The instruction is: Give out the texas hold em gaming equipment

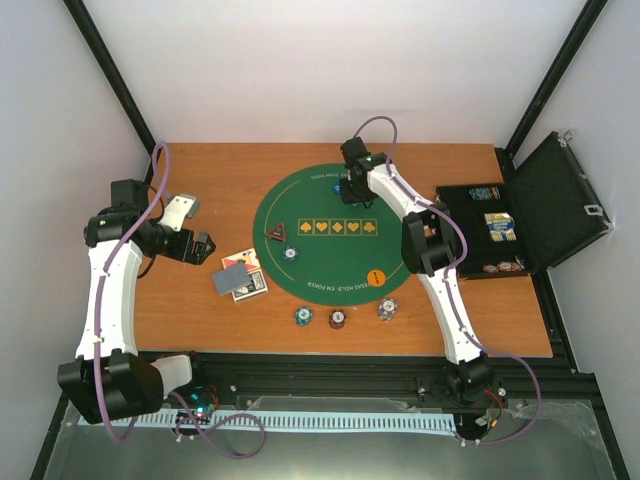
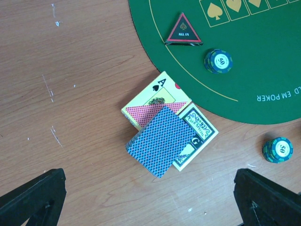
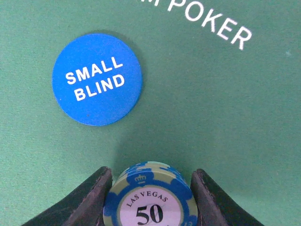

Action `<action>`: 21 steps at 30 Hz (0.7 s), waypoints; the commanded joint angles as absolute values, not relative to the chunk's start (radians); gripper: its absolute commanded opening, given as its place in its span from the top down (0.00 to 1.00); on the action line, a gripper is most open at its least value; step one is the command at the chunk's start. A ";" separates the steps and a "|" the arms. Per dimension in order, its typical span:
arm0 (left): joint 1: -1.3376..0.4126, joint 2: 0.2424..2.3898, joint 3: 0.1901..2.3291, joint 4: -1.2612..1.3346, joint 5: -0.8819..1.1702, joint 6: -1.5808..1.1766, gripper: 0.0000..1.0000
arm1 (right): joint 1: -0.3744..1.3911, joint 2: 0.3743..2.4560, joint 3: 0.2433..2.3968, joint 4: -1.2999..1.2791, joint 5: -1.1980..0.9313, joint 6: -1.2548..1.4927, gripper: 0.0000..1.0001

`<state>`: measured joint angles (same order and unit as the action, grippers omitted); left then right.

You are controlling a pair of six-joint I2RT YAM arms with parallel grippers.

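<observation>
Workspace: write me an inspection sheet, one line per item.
Surface: wooden table with a round green felt mat; fine scratches on the wood.
Job's things: cards piled beside the mat; triangular marker, orange disc, blue disc and one chip on the mat; three chips on the wood.
Clutter: black case open at the right, chips inside.
Grippers: left gripper open near the cards; right gripper shut on a 50 chip.
Cables: purple cables along both arms.
Surroundings: white walls, black frame posts.

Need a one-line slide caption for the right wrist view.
Right gripper holding a blue 50 chip over the green poker mat, beside the blue SMALL BLIND disc.
</observation>
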<state>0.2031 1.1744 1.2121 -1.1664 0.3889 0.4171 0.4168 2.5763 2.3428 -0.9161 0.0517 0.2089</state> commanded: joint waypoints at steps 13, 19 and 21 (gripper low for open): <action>0.207 1.178 1.238 -1.146 0.397 0.443 0.00 | 0.424 2.542 2.425 -0.953 0.045 0.229 0.32; 0.207 1.173 1.272 -1.186 0.402 0.453 0.00 | 0.499 2.336 2.223 -0.941 0.102 0.233 0.32; 0.206 1.171 1.282 -1.202 0.408 0.459 0.00 | 0.574 2.208 2.049 -0.885 0.128 0.240 0.31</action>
